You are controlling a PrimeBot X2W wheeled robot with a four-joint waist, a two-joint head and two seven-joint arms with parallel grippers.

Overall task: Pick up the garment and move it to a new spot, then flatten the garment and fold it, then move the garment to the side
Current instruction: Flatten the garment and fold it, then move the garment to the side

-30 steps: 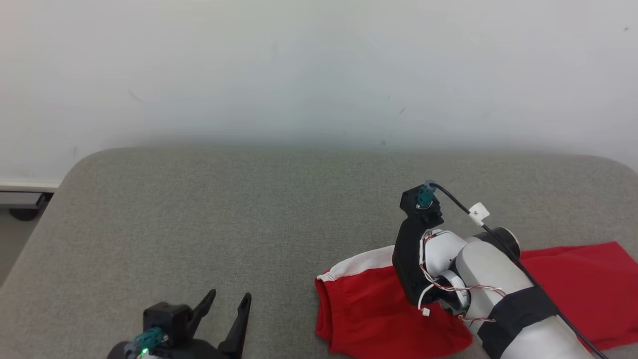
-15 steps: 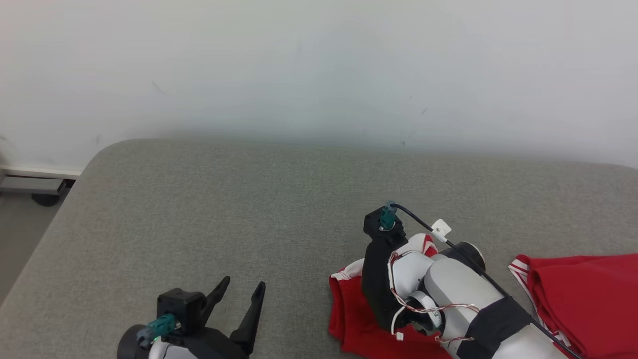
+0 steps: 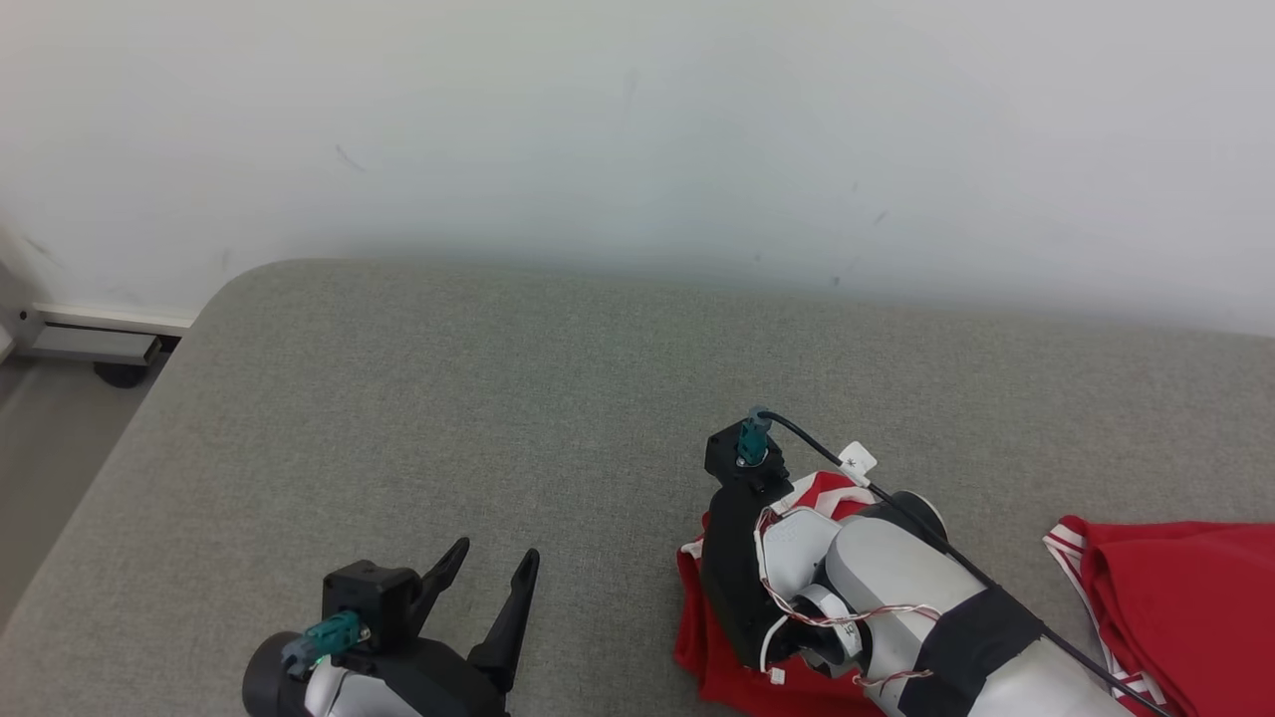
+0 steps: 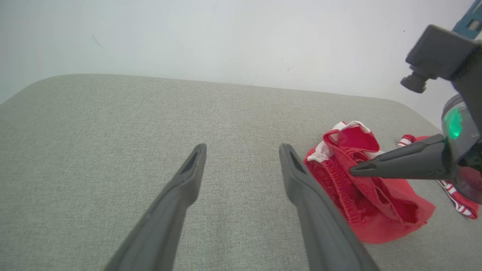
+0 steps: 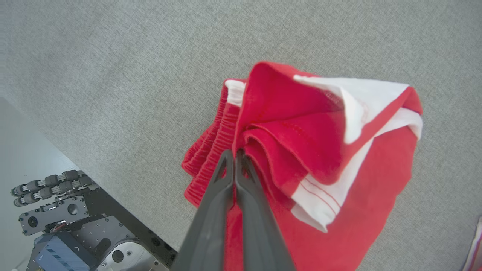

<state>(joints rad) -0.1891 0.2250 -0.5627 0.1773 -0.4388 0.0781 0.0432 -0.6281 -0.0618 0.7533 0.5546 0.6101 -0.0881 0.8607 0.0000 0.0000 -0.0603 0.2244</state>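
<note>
The garment (image 3: 1185,588) is red with white trim and lies on the grey padded surface (image 3: 448,398) at the lower right. Its left end (image 5: 301,124) lies on the surface, with the right end folded over on top of it. My right gripper (image 5: 234,154) is shut on a fold of that right end; in the head view its fingertips are hidden under the wrist (image 3: 742,568). In the left wrist view the garment (image 4: 361,195) sits to the right with a right finger (image 4: 395,163) reaching into it. My left gripper (image 3: 495,554) stands open over bare surface to the garment's left, holding nothing.
A white wall (image 3: 637,129) rises behind the surface. The surface's rounded left edge (image 3: 149,398) drops to the floor, where a grey rail (image 3: 90,344) runs along the wall. My own base (image 5: 67,233) is below the near edge.
The head camera has shifted. My right gripper has pulled the garment's right end leftward, so the cloth that lay spread flat is now bunched. The left gripper stays open.
</note>
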